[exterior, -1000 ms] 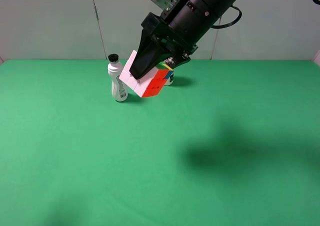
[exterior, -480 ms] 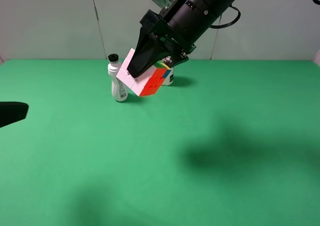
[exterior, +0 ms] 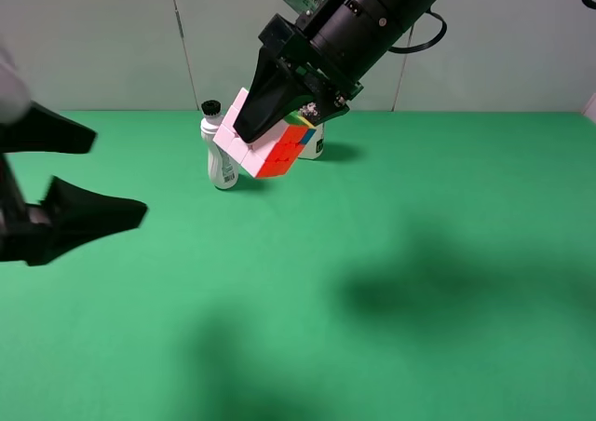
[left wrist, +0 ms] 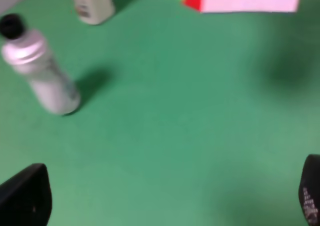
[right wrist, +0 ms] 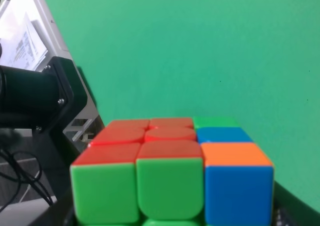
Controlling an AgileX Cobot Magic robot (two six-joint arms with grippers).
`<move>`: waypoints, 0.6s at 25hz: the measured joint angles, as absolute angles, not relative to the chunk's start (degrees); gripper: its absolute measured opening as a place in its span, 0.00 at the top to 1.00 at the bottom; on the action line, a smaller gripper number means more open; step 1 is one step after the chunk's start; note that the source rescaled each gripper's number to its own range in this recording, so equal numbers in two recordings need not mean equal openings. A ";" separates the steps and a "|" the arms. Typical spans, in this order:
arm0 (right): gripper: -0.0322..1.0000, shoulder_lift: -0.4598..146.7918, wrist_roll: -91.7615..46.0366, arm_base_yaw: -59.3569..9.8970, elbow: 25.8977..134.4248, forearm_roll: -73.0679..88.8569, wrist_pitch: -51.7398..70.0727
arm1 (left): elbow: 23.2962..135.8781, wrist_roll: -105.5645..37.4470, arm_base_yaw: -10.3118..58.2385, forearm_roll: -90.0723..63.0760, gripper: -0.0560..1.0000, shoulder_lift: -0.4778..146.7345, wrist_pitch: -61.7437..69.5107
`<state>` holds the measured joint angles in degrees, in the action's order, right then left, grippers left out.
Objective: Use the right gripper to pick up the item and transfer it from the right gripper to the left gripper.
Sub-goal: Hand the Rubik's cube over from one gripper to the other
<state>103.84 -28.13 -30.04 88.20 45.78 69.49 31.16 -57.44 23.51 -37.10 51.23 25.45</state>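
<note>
Handover stage: the right claw [exterior: 267, 123] grips the cube [exterior: 281, 153], lifted just beside the black-capped bottle [exterior: 220, 156]. The left claw [exterior: 119, 176] gapes open, well apart from that bottle; next it should straddle the cube.

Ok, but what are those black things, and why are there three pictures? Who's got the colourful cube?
The black things are two robot arms, each ending in a gripper, like a hand with two fingers. One picture comes from a camera high above the green table. The other two come from small cameras on the arms' wrists. The right gripper is shut on the puzzle cube and holds it tilted, up off the table. Its wrist camera sees the cube very close. The left gripper is open and empty. On the table stand a white bottle with a black cap and, behind the cube, a wider white bottle.
</note>
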 joint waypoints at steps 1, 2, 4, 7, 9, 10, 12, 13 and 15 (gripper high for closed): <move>0.94 103.84 -28.13 -30.04 88.20 45.78 69.49 | 31.20 -57.51 25.41 -37.15 0.03 52.55 23.93; 0.94 103.84 -28.13 -30.04 88.20 45.78 69.54 | 31.20 -57.51 27.65 -37.15 0.03 53.82 21.76; 0.94 103.84 -28.13 -30.04 88.20 45.78 69.54 | 31.20 -56.90 31.47 -37.15 0.03 56.00 17.21; 0.94 103.84 -28.16 -30.04 88.20 45.78 69.54 | 31.20 -56.13 36.19 -37.30 0.03 59.25 10.91; 0.94 103.84 -28.16 -30.04 88.20 45.78 69.54 | 31.20 -55.64 38.40 -37.37 0.03 61.60 8.28; 0.94 103.84 -28.16 -30.04 88.20 45.78 69.54 | 31.20 -55.55 39.54 -37.37 0.03 62.54 7.16; 0.94 103.84 -28.16 -30.04 88.20 45.78 69.54 | 31.54 -55.44 41.27 -37.37 0.03 64.69 5.06; 0.94 103.84 -28.16 -30.04 88.20 45.78 69.54 | 32.08 -55.38 41.97 -37.37 0.03 65.68 4.03; 0.94 103.84 -28.16 -30.04 88.20 45.78 69.54 | 33.69 -55.25 42.60 -37.43 0.03 67.29 2.14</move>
<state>103.84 -28.16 -30.04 88.20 45.78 69.54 33.69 -55.25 42.60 -37.43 67.29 2.14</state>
